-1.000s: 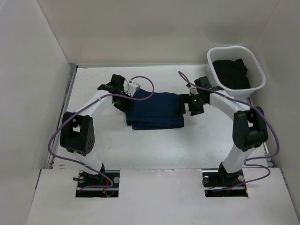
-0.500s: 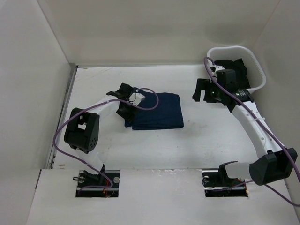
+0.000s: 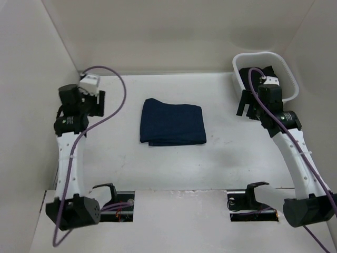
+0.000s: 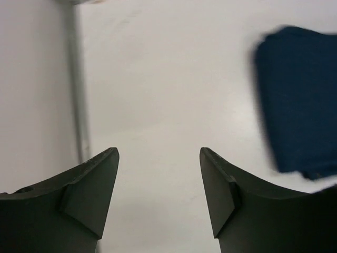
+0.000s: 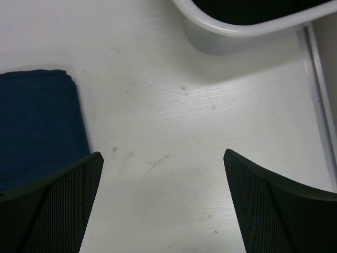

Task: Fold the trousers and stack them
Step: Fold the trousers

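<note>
While trousers (image 3: pixel 172 123) lie folded mid-tabletop (image 3: pixel 121 158), both arms hang well apart from them.
- Left fingers (image 4: pixel 84 200): spread, empty, near left wall (image 3: pixel 31 79).
- Right fingers (image 5: pixel 63 205): spread wide, empty, just beside basket (image 5: pixel 221 37).
- Dark clothes (image 5: pixel 253 9) sit in basket.

Risks, as judgement:
- Next garment pulled from basket may catch rim and tip or drag basket.
- Trailing cloth may sweep across trousers and skew fold.
- Layers show uneven at near edge, so anything stacked on top may sit crooked or slide.
</note>
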